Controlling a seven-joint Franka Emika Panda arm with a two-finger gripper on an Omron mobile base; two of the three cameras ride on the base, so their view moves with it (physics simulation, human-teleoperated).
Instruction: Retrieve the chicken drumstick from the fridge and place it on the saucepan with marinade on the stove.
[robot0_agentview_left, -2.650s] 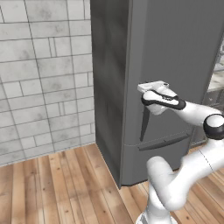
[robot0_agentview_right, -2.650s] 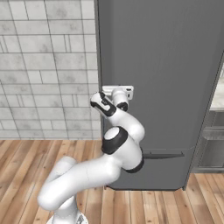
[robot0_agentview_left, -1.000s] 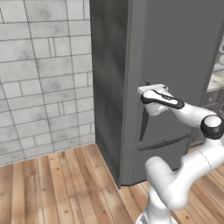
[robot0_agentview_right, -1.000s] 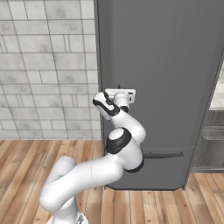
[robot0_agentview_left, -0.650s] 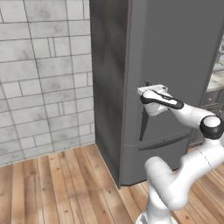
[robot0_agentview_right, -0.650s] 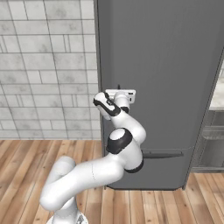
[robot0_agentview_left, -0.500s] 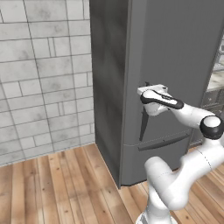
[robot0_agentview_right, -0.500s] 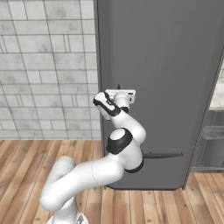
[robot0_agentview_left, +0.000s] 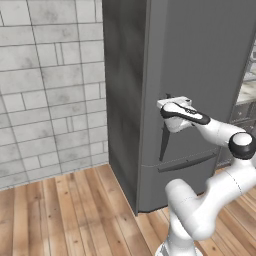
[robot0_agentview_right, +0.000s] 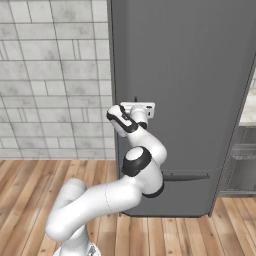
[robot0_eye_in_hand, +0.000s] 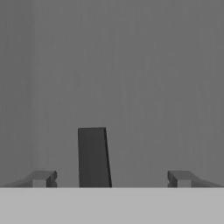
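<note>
The fridge (robot0_agentview_left: 200, 75) stands shut, its dark grey door filling the wall from about 12 o'clock round to 3 in the left base view, with a tiled wall (robot0_agentview_left: 50, 85) off at 9 o'clock and plank flooring (robot0_agentview_left: 65, 210) below. The arm reaches up from the base and puts the gripper (robot0_agentview_left: 166, 103) right against the door's left edge, at the top of a dark vertical handle (robot0_agentview_left: 164, 142) that runs down toward 6 o'clock. In the hand view the two fingertips (robot0_eye_in_hand: 43, 178) sit spread wide apart, with the handle (robot0_eye_in_hand: 92, 157) rising between them, closer to the one at 8 o'clock; nothing is pinched. From the right base camera the gripper (robot0_agentview_right: 142, 108) sits near dead centre, flat to the door (robot0_agentview_right: 190, 75).
</note>
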